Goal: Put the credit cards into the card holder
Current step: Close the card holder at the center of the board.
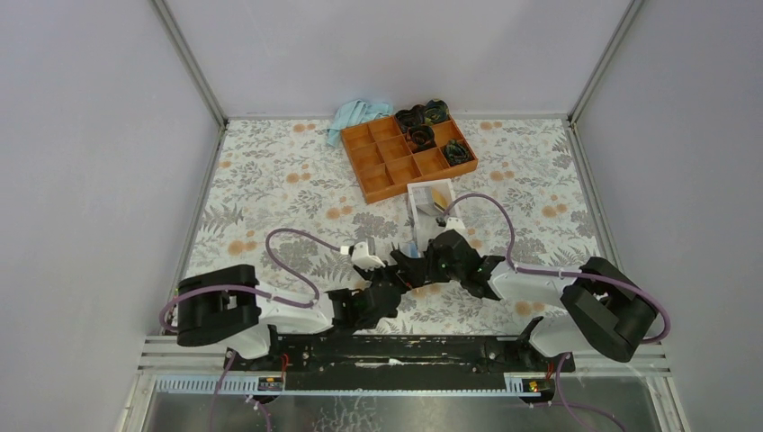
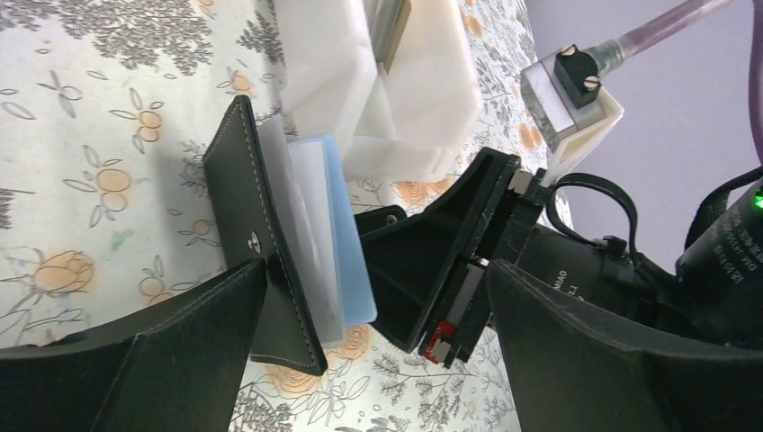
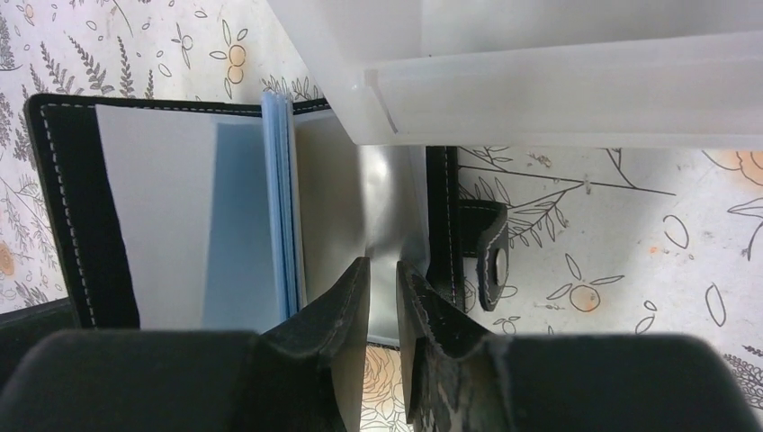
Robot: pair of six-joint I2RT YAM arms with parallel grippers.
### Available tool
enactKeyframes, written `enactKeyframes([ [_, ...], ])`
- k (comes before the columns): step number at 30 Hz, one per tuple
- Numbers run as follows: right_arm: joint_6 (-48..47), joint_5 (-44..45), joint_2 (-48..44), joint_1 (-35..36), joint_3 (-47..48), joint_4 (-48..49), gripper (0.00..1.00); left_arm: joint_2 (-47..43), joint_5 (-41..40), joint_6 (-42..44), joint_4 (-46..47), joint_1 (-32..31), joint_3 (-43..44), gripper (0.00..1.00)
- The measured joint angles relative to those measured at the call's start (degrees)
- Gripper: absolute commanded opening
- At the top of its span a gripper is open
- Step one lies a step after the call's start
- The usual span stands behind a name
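The flowered tabletop (image 1: 270, 180) carries everything. The left arm (image 1: 270, 310) and right arm (image 1: 531, 283) reach in from the near edge and meet just on the near side of the white box (image 1: 418, 211). Their black wrists crowd that spot and hide most of what lies there in the overhead view.

Beyond the white box sits an orange tray (image 1: 373, 175), with dark coiled items (image 1: 423, 117) in its far compartments. A pale blue cloth (image 1: 355, 115) lies at the tray's far left corner, well apart from the box.

The white box is open-topped, and yellow cards (image 1: 441, 196) lean inside it. How many there are cannot be told.

The wallet (image 2: 243, 207) rests on the tabletop just beside the box's near wall. It is spread open like a book. Its long axis runs along that wall, and its blue and clear leaves stand up and fan out. One black cover tilts up on edge, and the snap tab (image 3: 490, 256) sticks out from the other cover.

The right jaws are pinched almost together on a clear leaf of the wallet, the fingertips (image 3: 351, 306) sitting a little to one side of the blue leaves. The left jaws are spread wide. One finger (image 2: 135, 360) lies against the tilted black cover, and both the wallet and the right arm's end sit between the two fingers.
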Motion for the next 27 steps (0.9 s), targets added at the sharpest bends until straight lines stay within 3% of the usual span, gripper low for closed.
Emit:
enactKeyframes([
  [27, 2.5, 2.2, -7.6, 0.0, -2.8, -7.8, 0.24, 7.3, 3.5, 2.2, 2.2, 0.9, 6.3, 1.0],
])
